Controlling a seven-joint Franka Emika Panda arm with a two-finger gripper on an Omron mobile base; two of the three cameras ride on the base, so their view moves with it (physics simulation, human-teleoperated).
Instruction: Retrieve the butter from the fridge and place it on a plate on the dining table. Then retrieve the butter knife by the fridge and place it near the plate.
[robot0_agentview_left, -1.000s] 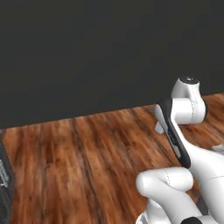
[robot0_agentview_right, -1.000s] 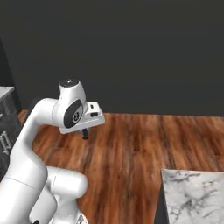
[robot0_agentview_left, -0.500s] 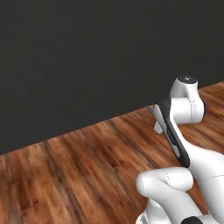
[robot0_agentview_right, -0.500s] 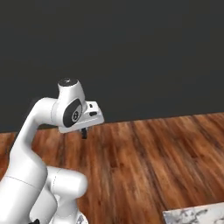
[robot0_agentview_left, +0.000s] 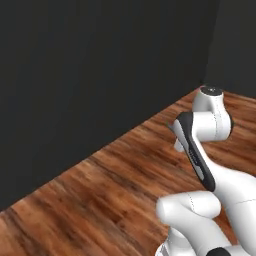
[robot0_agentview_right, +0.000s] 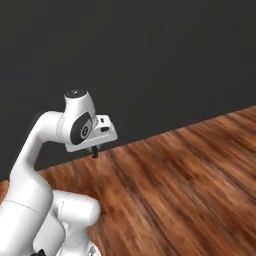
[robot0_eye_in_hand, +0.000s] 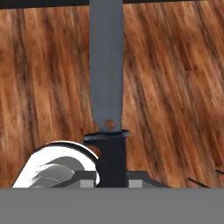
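A: Where's the butter knife (robot0_eye_in_hand: 107, 83)?
B: In the gripper (robot0_eye_in_hand: 111, 177). Hand cam shows the black handle pinched between the two fingertips at the bottom, grey blade pointing straight up the pic, away from the hand. Small hole in the blade just above the guard.
A: So jaws closed on it?
B: Yep, pressed tight on the handle, w/ a pad on either side.
A: What's under it?
B: Wood floor (robot0_eye_in_hand: 175, 87), reddish-brown planks. Blade hangs over it, not touching as far as I can tell.
A: And from the base cams?
B: Right cam: arm (robot0_agentview_right: 45, 150) folded up at lower left, gripper (robot0_agentview_right: 94, 151) pointing down below the white hand block. A little dark bit sticks out underneath; too small to say if it's fingers or knife. Left cam: arm (robot0_agentview_left: 210, 150) at lower right, hand itself hidden behind the wrist.
A: Surroundings?
B: Dark wall (robot0_agentview_right: 150, 60) across the back in both base cams, floor (robot0_agentview_left: 100, 200) meeting it on a diagonal. Left cam also shows a corner where a second dark wall (robot0_agentview_left: 237, 45) comes in at upper right.
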